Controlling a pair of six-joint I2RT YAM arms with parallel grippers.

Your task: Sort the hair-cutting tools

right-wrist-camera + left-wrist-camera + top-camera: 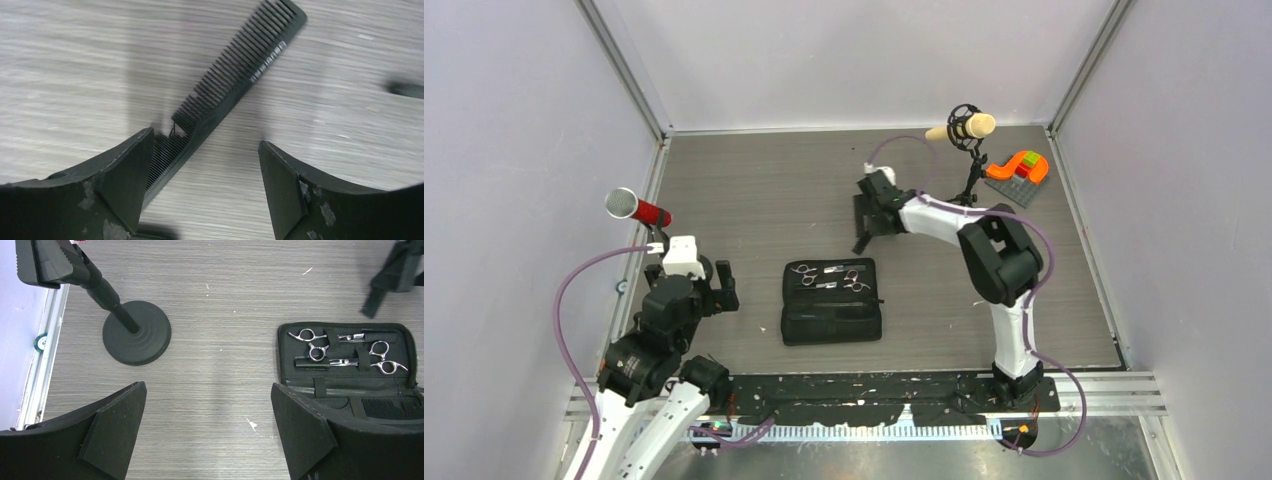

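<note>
On a grey wood-grain table [754, 190], two scissors [345, 337] lie in an open black case [829, 325]. The right gripper [205, 147], fingers apart, hangs over a black comb [235, 75] beyond the case; the left gripper [207, 390] stands wide open.

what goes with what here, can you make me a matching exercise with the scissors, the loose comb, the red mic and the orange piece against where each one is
Things:
1. scissors
2. loose comb
3. red mic
4. orange piece

Places:
a. on the grey mat at the far right
b. on the bare table under the open right gripper
c. strapped inside the open black case
d. standing close to the open left gripper

Pairs: 1-c, 2-b, 3-d, 4-a
</note>
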